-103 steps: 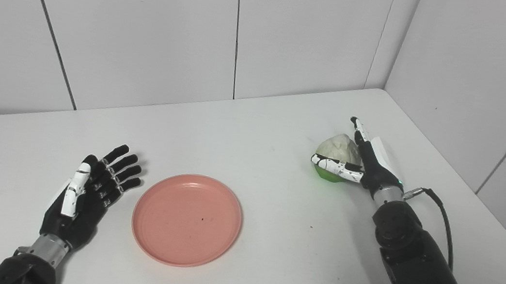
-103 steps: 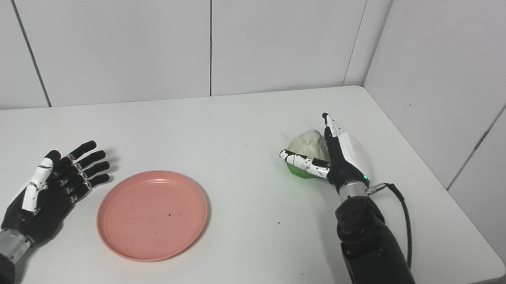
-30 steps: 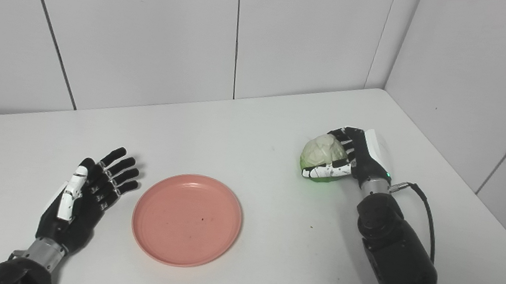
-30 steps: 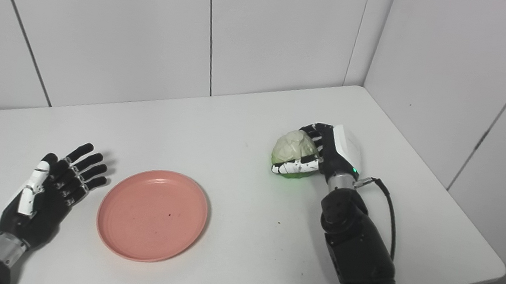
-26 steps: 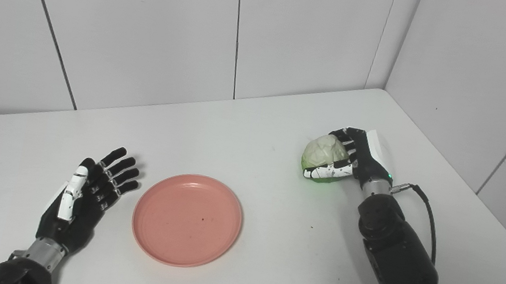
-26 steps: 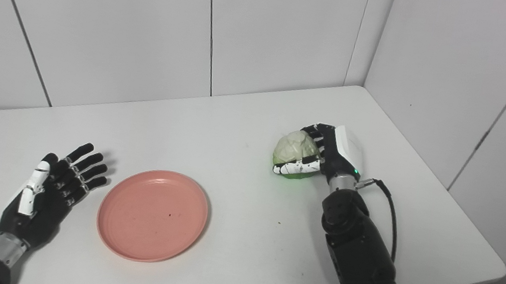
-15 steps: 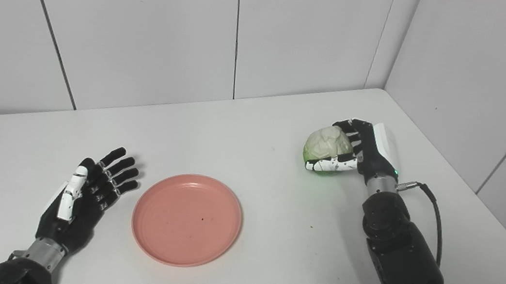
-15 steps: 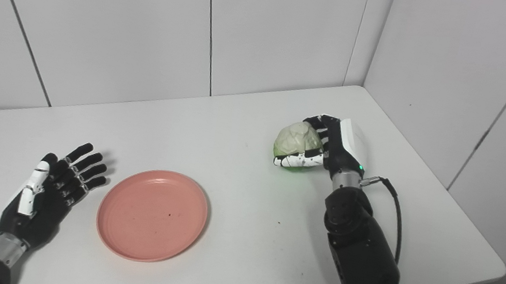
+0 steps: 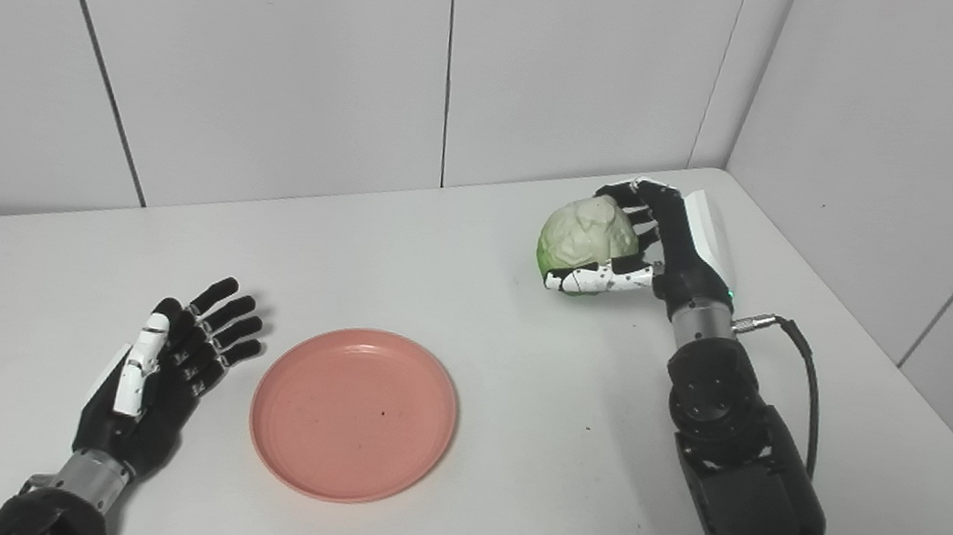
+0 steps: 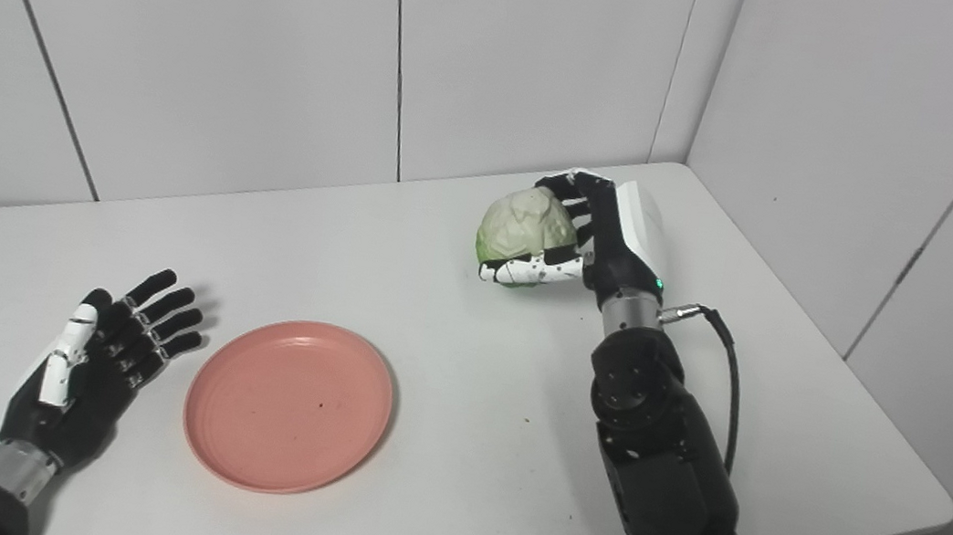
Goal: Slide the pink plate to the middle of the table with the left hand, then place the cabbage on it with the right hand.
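Resting palm-up at the near left of the table (image 9: 516, 383), the left hand (image 9: 158, 378) is released, its fingers apart and holding nothing, just beside the left rim of the plate (image 9: 354, 414) but not touching it. I have not moved it in the last seconds, and the plate lies in the same place as before, near the middle of the table and a little to the left; I judge the sliding step as done. Further right, the right hand (image 9: 658, 250) is grasping the cabbage (image 9: 586, 236), with the thumb under it and the other fingers curled over the top and back. This is what has just changed: a few seconds ago that hand was only around the cabbage on the table, then it closed, and in the last half second it has lifted the cabbage clear of the surface and carried it a little to the left and up. So the cabbage is now in the air, well apart from the plate, and for me the next move is to bring it left and down onto the plate. The table is white with some small dark specks, and plain pale wall panels close it behind and on the right side.
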Controlling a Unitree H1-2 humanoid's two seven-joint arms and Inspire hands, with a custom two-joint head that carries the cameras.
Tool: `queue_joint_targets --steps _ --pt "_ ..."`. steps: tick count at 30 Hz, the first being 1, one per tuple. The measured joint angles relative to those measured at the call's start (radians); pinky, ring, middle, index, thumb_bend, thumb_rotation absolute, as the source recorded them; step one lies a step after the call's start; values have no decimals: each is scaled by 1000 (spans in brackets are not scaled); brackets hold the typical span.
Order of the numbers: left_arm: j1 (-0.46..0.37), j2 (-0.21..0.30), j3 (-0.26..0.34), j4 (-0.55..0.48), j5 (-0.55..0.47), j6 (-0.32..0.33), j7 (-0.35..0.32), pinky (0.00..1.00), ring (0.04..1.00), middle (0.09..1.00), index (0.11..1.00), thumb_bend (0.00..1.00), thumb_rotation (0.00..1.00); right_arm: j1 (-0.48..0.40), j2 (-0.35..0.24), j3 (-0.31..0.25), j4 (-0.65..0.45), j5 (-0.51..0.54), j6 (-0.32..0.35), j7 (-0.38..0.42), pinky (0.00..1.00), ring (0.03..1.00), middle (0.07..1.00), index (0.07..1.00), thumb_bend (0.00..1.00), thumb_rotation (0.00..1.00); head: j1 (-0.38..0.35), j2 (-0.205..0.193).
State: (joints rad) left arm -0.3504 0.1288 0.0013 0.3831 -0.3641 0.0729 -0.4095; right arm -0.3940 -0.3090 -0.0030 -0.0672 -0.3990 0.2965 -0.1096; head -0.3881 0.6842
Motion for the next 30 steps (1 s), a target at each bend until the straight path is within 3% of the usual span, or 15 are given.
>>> queue_joint_targets --steps 12,20,25,30 --pt "10 -38 -30 -46 31 28 61 842 854 869 858 468 1000 -53 84 96 -34 -47 19 71 370 435 467 506 529 0 97 9" --pt "21 -68 -41 -85 55 63 103 852 866 879 868 462 1000 -68 146 165 11 -50 8 84 324 400 451 521 526 0 158 15" --pt "26 -92 -48 -101 75 74 127 851 865 876 870 457 1000 -67 193 222 52 -72 -14 84 359 433 468 501 529 0 202 21" --pt "31 -112 -48 -119 92 89 154 849 856 865 862 454 1000 -66 212 245 62 -74 -18 94 361 427 471 497 530 0 238 28"
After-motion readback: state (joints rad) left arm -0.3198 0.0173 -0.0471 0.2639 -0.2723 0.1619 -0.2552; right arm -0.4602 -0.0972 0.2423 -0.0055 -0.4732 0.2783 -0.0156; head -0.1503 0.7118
